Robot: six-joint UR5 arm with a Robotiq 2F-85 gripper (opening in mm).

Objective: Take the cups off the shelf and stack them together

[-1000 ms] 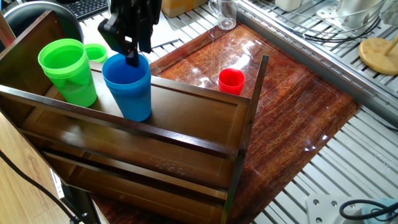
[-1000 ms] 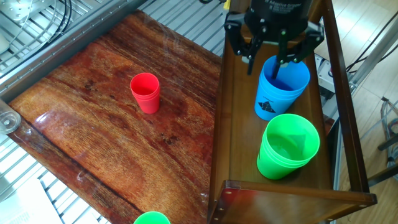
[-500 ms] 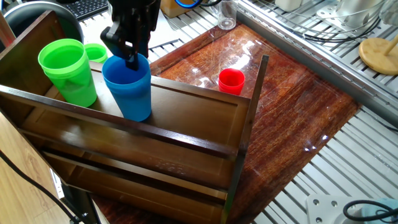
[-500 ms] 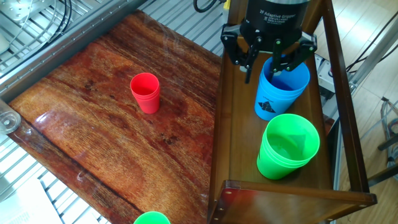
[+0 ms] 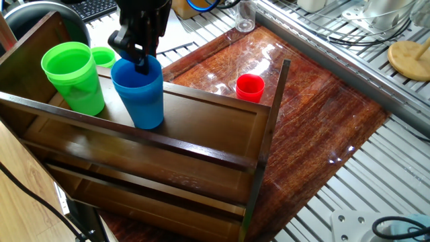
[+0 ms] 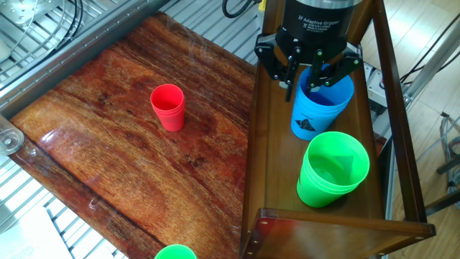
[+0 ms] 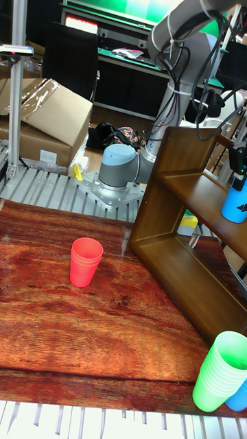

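2 cups [image 6: 333, 170] stood side by side on the shelf's [image 6: 269, 165] top board, the gripper [image 6: 310, 68] straddling the rim of 1 [image 6: 319, 104]. A 3rd cup [image 6: 168, 106] stood on the table [image 6: 108, 144] beside the shelf, well apart from them.

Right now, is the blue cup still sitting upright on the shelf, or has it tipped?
Still upright. The blue cup stands on the shelf, with the gripper pinching its rim, one finger inside.

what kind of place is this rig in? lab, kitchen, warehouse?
Most likely a robotics lab or workshop. The arm's base is bolted to a slatted metal bench, cardboard boxes sit on the floor behind, and loose cables and a keyboard lie around the table.
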